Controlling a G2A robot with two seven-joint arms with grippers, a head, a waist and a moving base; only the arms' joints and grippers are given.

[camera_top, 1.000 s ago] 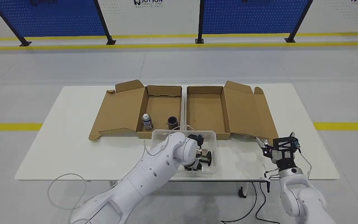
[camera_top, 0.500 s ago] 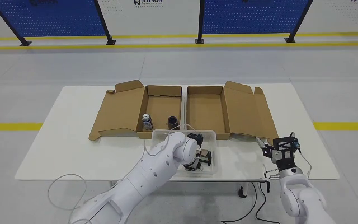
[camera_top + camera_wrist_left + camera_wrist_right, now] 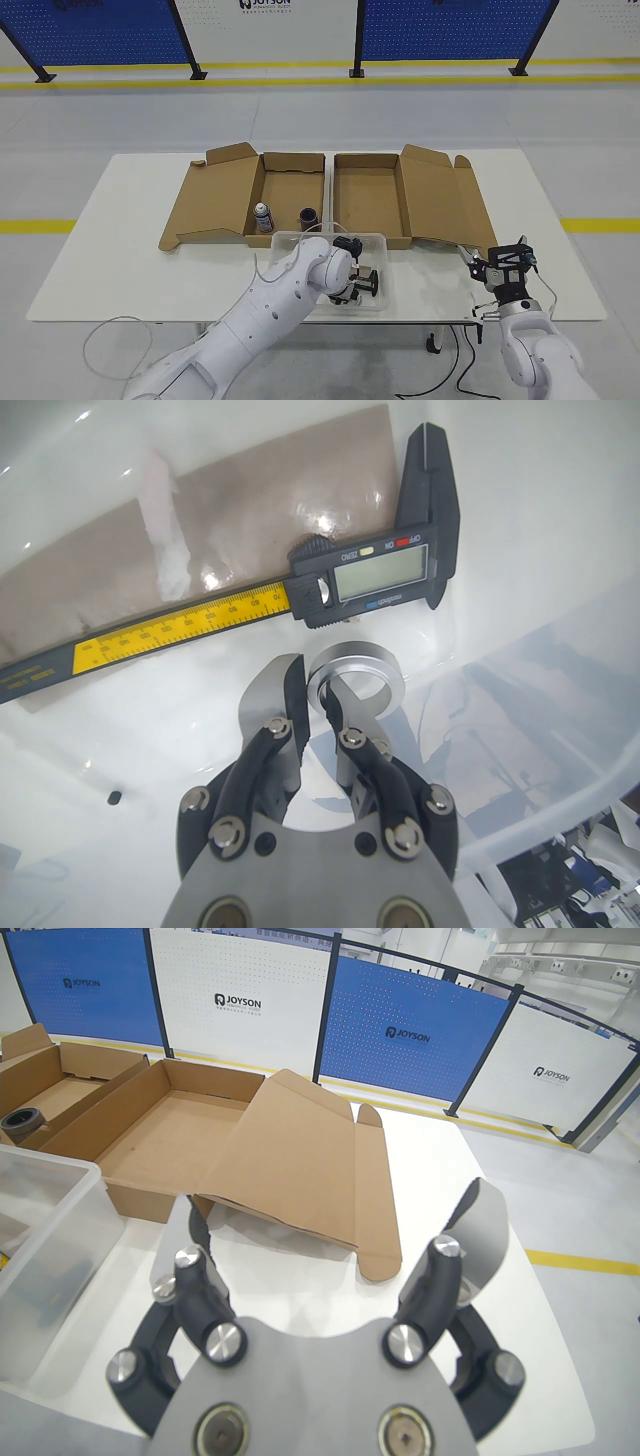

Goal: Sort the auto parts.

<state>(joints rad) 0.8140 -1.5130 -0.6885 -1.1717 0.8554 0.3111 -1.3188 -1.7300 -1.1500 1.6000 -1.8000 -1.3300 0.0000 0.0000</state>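
A silver metal ring [image 3: 350, 650] lies on the floor of a clear plastic bin [image 3: 550, 700] at the table's front middle. My left gripper [image 3: 315, 680] is down in that bin, shut on the ring's wall with one finger outside and one inside the hole. A digital caliper [image 3: 380, 575] with a yellow scale lies just beyond the ring. In the top view the left gripper [image 3: 352, 285] sits inside the bin [image 3: 300, 236]. My right gripper [image 3: 332, 1203] hangs open and empty over the table's front right corner [image 3: 507, 262].
Two open cardboard boxes stand behind the bin. The left box [image 3: 290, 195] holds a small white can [image 3: 263, 217] and a black cylinder [image 3: 308, 216]. The right box [image 3: 368, 200] has a bare floor, and its flap [image 3: 300, 1168] lies towards the right gripper. A small black bit [image 3: 115, 797] lies in the bin.
The left arm's forearm has shifted very slightly while its gripper stays in the bin. The right arm has not moved.
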